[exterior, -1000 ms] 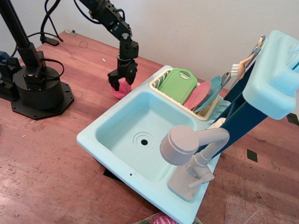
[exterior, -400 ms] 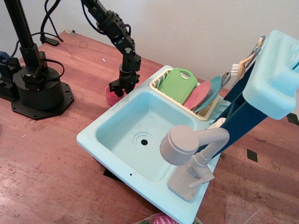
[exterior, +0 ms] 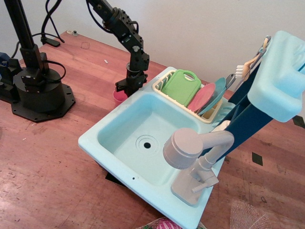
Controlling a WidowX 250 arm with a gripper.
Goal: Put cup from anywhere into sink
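The small pink cup point(exterior: 118, 97) is just outside the back-left corner of the turquoise sink point(exterior: 93, 139), low by the table. Only part of it shows, behind the sink's rim and under the gripper. My gripper point(exterior: 125, 89) points down, with its black fingers closed on the cup's right side and rim. The sink's basin holds nothing, and its round drain point(exterior: 147, 145) is in plain view. The grey faucet point(exterior: 189, 149) stands at the sink's front right.
A cream dish rack point(exterior: 160, 88) at the sink's back holds a green cutting board point(exterior: 181, 86), a flat pink plate point(exterior: 202, 97) and a teal plate. A black arm base point(exterior: 39, 91) sits at left. A tall turquoise shelf point(exterior: 280, 76) with utensils stands at right.
The gripper has moved right and slightly toward the sink with the cup. The cup went from tilted to upright and is now closer to the sink's corner.
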